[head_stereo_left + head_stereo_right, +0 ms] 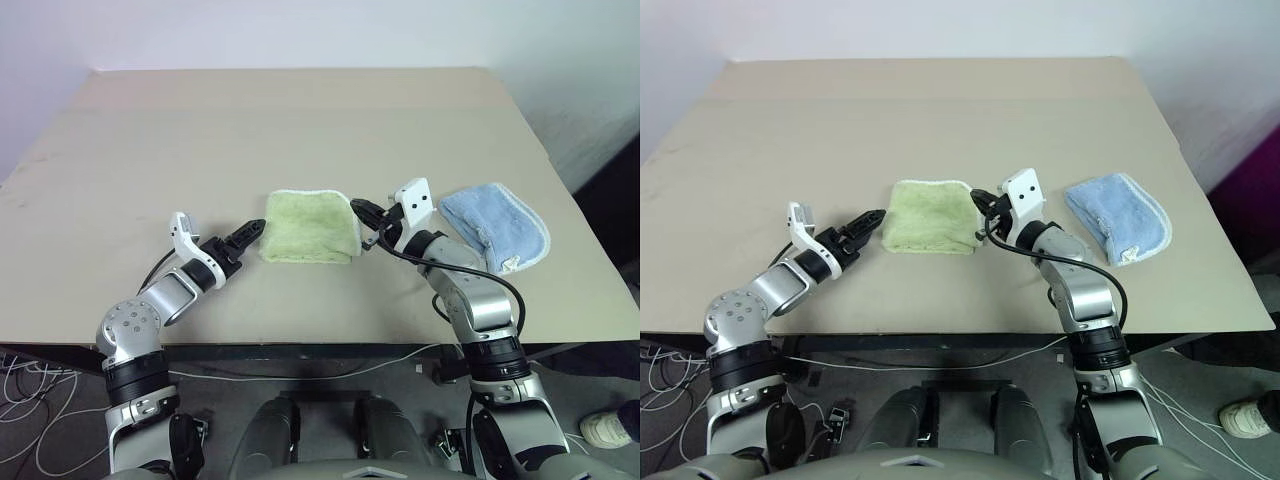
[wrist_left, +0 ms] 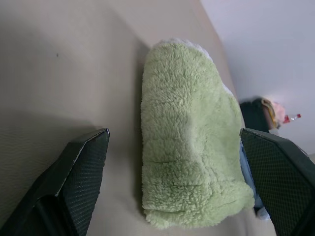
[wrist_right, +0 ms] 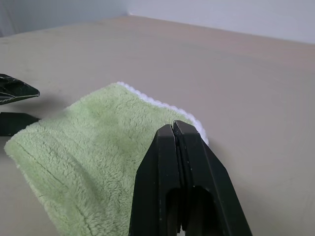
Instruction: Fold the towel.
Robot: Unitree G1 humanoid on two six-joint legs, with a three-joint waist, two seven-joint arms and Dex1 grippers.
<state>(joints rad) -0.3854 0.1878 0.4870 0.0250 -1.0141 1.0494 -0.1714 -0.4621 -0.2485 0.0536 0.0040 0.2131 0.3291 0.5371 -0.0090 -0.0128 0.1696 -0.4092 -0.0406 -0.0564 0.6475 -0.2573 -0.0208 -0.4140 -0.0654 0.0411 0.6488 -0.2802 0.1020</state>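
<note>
Two towels lie on one table (image 1: 150, 150): one green towel (image 1: 308, 228) at centre frame, one blue towel (image 1: 495, 226) at right.

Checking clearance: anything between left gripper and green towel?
Nothing: bare table between the left gripper and the towel, seen in both eye views.

A tan surface (image 1: 300, 130) holds a folded yellow-green towel (image 1: 308, 228) near the middle (white edging along its far side). The left tool (image 1: 249, 234) sits just beside its left edge, fingers apart. The right tool (image 1: 362, 212), fingers together, is at its right edge. A light blue towel (image 1: 495, 226) lies farther right.
</note>
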